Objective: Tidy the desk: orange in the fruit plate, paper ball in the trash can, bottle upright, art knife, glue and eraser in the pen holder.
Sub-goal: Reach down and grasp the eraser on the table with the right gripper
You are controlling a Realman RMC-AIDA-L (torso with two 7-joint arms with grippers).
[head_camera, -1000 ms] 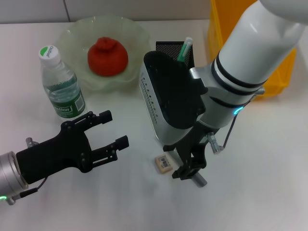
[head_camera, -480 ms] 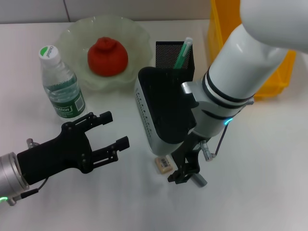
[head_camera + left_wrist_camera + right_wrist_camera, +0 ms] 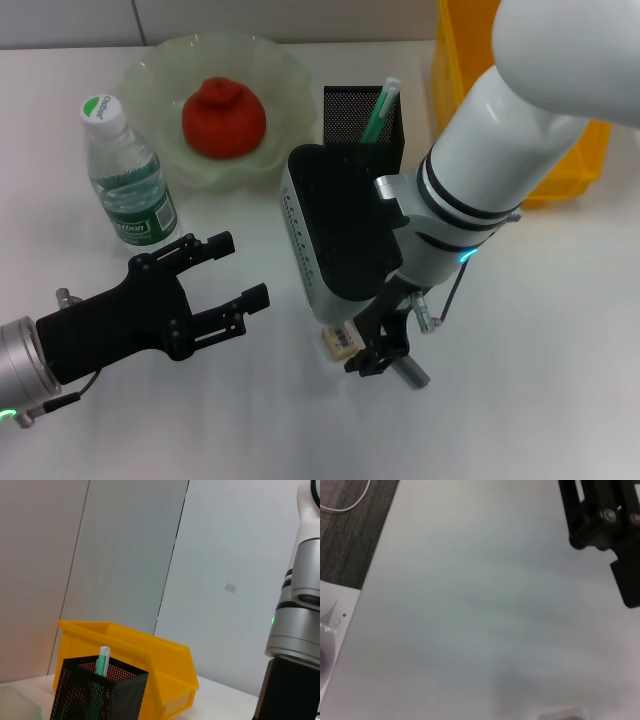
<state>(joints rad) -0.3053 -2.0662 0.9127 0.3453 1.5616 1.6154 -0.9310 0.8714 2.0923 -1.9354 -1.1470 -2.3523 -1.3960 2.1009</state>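
The right gripper (image 3: 362, 345) hangs low over the eraser (image 3: 340, 340) to grab it (jaws hidden, cannot tell). Left gripper (image 3: 230, 270) waits, jaws wide, empty.

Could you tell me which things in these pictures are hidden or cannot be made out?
- Eraser: head view, partly covered by the right gripper; contact unclear.
- Trash can interior: head view, blocked by the right arm; paper ball unseen.
- Pen holder contents: mesh hides them, except one green stick.

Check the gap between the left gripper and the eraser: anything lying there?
Head view: only bare white table between the left gripper and the eraser. The right gripper is at the eraser.
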